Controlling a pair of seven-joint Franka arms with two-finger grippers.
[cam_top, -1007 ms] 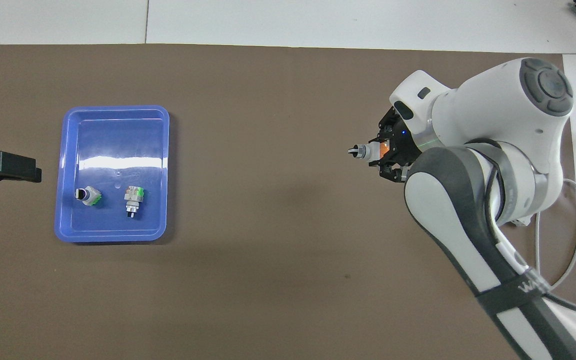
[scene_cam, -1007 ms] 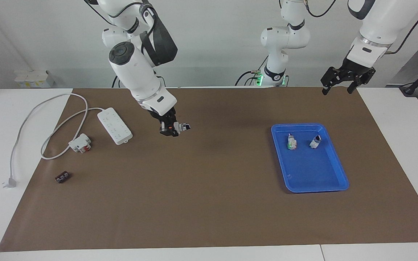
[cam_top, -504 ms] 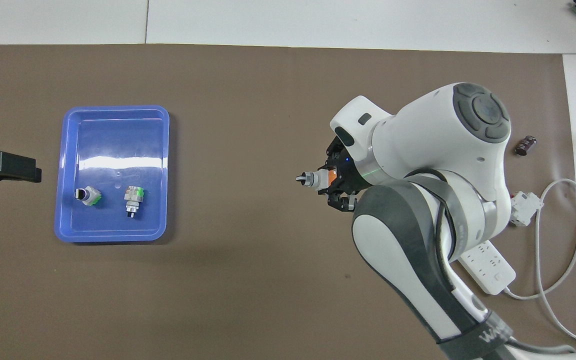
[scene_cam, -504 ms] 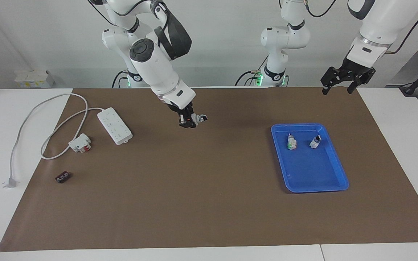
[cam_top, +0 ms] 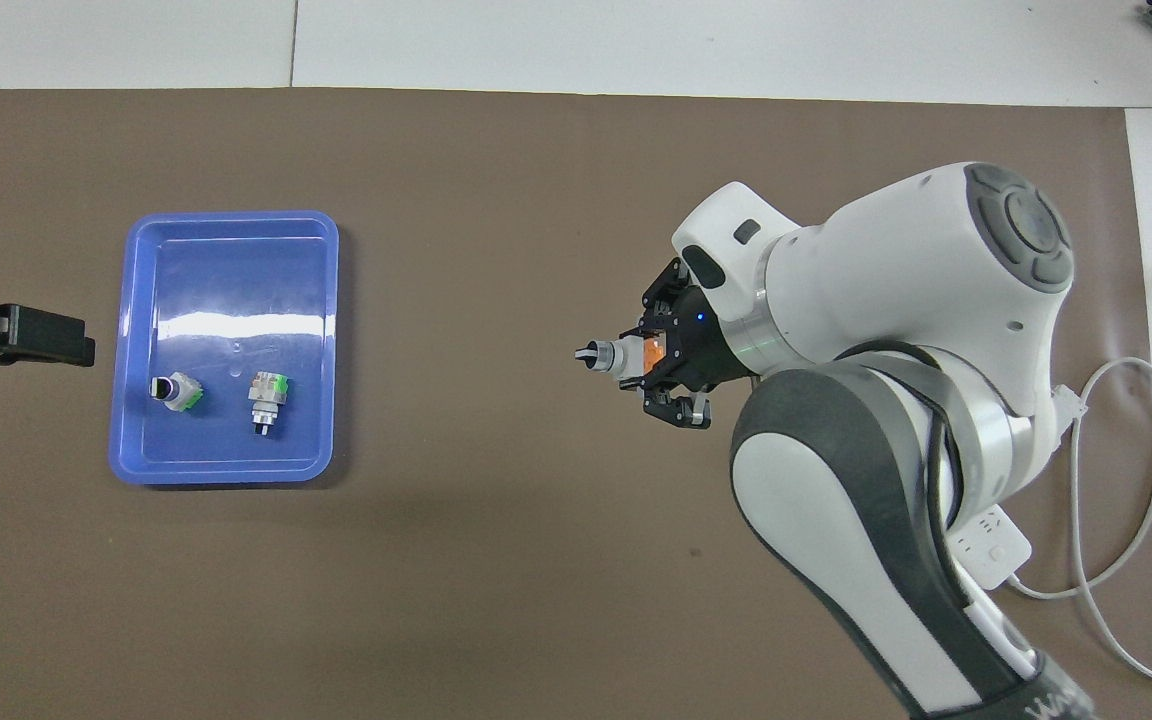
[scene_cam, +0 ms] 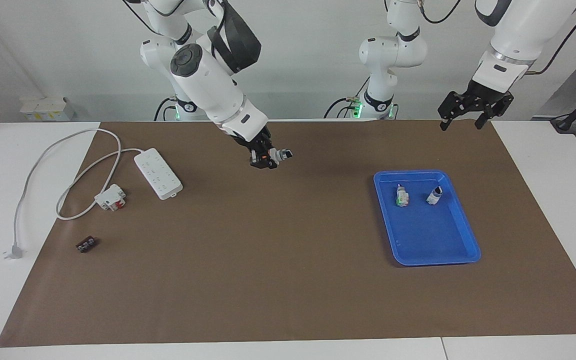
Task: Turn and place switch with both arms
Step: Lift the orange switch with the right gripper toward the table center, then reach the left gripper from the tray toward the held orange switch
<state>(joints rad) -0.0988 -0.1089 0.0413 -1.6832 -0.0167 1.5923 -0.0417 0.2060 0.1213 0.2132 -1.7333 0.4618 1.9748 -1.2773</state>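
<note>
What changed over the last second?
The right gripper, shut on the switch throughout, carried it up and along from near the power strip toward the table's middle, knob pointing at the tray end. The left gripper, open, barely shifted and waits above the mat's edge. Tray, its two switches and the breaker stayed put.

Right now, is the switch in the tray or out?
Out: the right end effector holds the switch in the air over the mat, away from the blue tray.

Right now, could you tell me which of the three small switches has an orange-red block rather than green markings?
The switch held in the right gripper above the mat; its knob points toward the blue tray, where both green-marked switches lie.
</note>
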